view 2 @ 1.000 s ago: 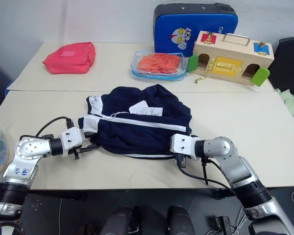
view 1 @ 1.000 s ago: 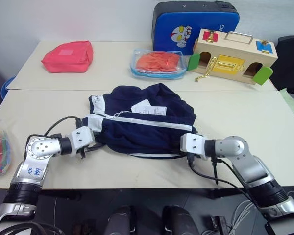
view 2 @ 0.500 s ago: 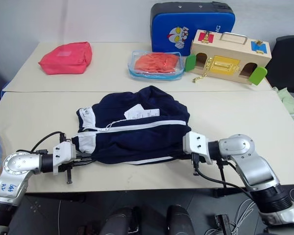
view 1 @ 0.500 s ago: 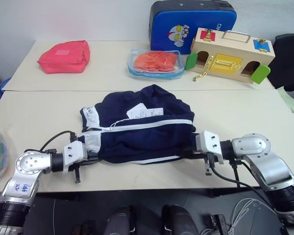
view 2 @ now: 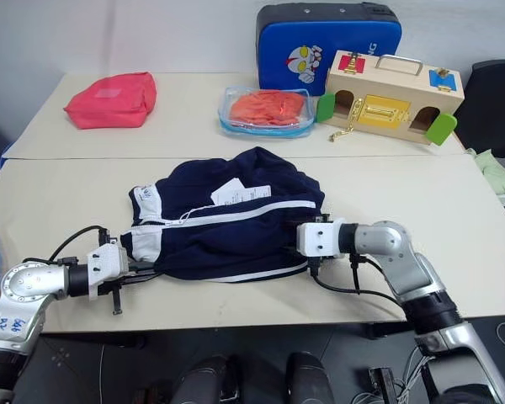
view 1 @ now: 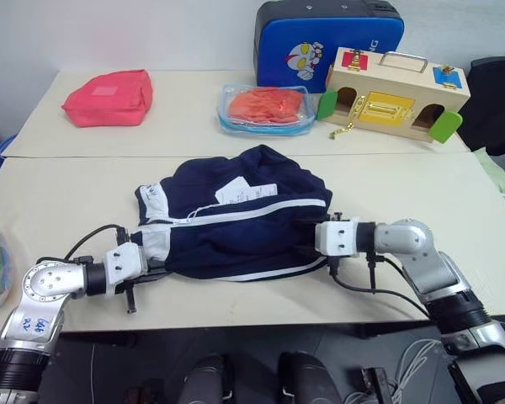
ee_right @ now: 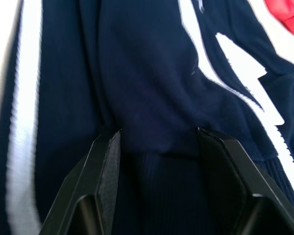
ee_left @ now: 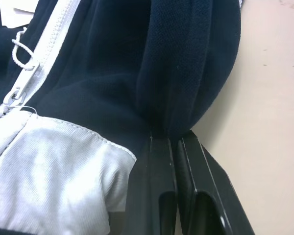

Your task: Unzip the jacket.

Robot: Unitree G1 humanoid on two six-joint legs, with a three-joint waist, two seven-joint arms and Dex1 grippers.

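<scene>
On the near table [view 1: 454, 194], the navy jacket [view 1: 236, 223] is lying bunched, its white zipper [view 1: 244, 212] closed, paper tags on top. The left gripper [ee_left: 172, 142] is pinching a fabric fold at its collar end; the right gripper [ee_right: 157, 139] is closing on its hem.

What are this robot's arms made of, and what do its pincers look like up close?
Both arms are silvery-grey metal with rounded joints, dark ribbed sleeves nearer the body and white blocks at the wrists. Loose black cables loop along each. The left arm carries small blue handwritten marks. The left pincer and right pincer each have two flat, angular black fingers.
</scene>
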